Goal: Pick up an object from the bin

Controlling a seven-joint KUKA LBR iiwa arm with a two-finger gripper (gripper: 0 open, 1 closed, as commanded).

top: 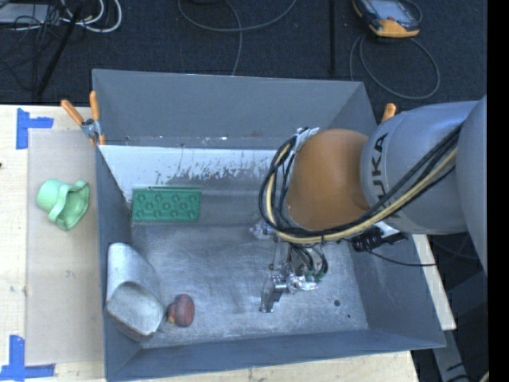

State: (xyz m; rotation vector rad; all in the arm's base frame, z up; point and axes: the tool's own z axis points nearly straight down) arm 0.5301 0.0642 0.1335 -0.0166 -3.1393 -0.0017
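Camera view looks down on the grey metal bin [238, 118], with the arm reaching in from 3 o'clock. Its orange wrist cover [326, 177] and looped cables [274, 189] hang over the right half of the floor. The gripper [272, 295] points down at roughly 4 o'clock from the floor's middle and sits low over bare metal with nothing directly under it. Whether it is spread or pressed together I cannot tell, because the wrist hardware crowds it from this angle. Nothing can be made out in its grasp, so the pick looks not yet done. Three things lie in the bin, all off to the gripper's 9 to 10 o'clock side. A flat green studded plate [165, 205] rests at 10 o'clock where the floor meets the sloped back wall, probably because the slope lets flat pieces slide down and stop there. A pale grey cup-like thing [131, 297] lies on its side in the 8 o'clock corner. A small reddish-brown round lump [181, 310] sits just beside it, seemingly touching its lower end. That lump is the nearest candidate, though it is well apart from the gripper. It is small and rounded, so it should suit a two-finger pinch better than the flat plate, but being tucked against the cup may leave little room on that side.
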